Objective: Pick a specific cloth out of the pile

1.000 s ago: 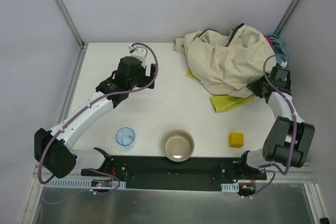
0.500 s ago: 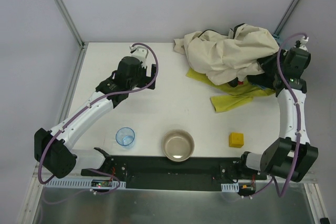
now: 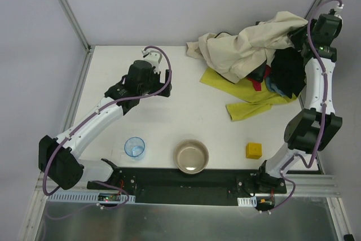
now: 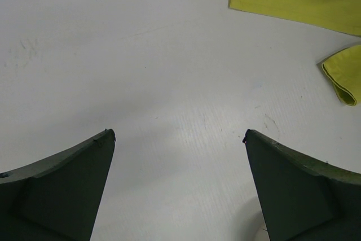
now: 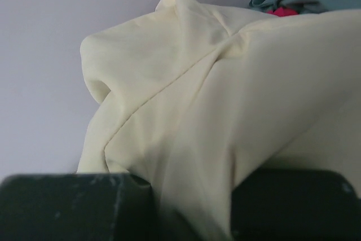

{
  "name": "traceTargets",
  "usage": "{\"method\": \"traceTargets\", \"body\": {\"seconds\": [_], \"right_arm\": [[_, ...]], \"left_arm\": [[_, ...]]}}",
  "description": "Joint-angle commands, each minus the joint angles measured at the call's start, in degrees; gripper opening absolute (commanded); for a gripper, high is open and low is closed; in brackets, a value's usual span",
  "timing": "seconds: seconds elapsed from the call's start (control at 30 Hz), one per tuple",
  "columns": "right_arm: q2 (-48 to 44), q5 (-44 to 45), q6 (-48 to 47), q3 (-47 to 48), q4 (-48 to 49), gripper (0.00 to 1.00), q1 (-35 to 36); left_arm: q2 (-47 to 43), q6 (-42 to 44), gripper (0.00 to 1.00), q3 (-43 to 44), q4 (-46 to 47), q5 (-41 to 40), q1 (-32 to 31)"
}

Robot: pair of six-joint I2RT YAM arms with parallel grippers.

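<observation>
Peeling back the cover: beyond the metal bowl (image 3: 191,157) and well to its right, the right gripper (image 5: 192,193) is pinched nearly closed on a fold of the big beige cloth (image 3: 237,55), holding that end high above the pile (image 3: 280,76). Black, magenta and blue-grey pieces show beneath it. The cloth (image 3: 251,107), chartreuse and flat on the table (image 3: 169,117), lies just beyond the bowl and to its right. Its near corner is bare and its far part is tucked under the heap. The left gripper (image 4: 179,134) hangs with jaws wide and empty over bare table, beyond the bowl and to its left, and the chartreuse edges show in its wrist camera. The step in hand looks to be clearing the beige layer off the target. Done well, the lift would carry the beige fabric away from the bowl's side and set it down clear of the chartreuse, not back on top of it. Whether the black piece is caught up with the beige cannot be told, so a slow pull seems wise. The bare corner nearest the bowl looks like the cleanest place to grasp afterwards.
</observation>
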Motion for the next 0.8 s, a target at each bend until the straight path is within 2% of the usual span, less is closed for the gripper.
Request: {"method": "traceTargets", "body": {"seconds": [0.0,0.23,0.4,0.53,0.6,0.77], "right_arm": [[5.55,9.29,1.08,11.94,6.18,0.01,0.24],[23.30,9.73,6.35,23.72,-3.91,0.01,0.41],[33.07,10.52,7.06,26.01,-11.83,0.01,0.50],[38.87,7.81,5.66,27.94,-17.54,0.02,0.50],[40.55,5.71,4.96,28.38,-19.13,0.04,0.59],[38.55,4.02,2.41,26.72,-20.28,0.19,0.77]], "left_arm": [[1.28,-1.98,0.99,2.66,0.33,3.44,-0.25],[1.89,-6.37,0.99,1.35,3.14,10.12,-0.34],[1.02,-8.13,0.99,-0.50,5.51,12.41,-0.69],[0.05,-8.40,0.99,-1.55,5.87,12.85,-0.86],[-0.65,-8.49,0.99,-1.91,6.04,12.85,-0.86],[-2.58,-8.66,0.99,-2.78,6.22,13.03,-0.86]]}}
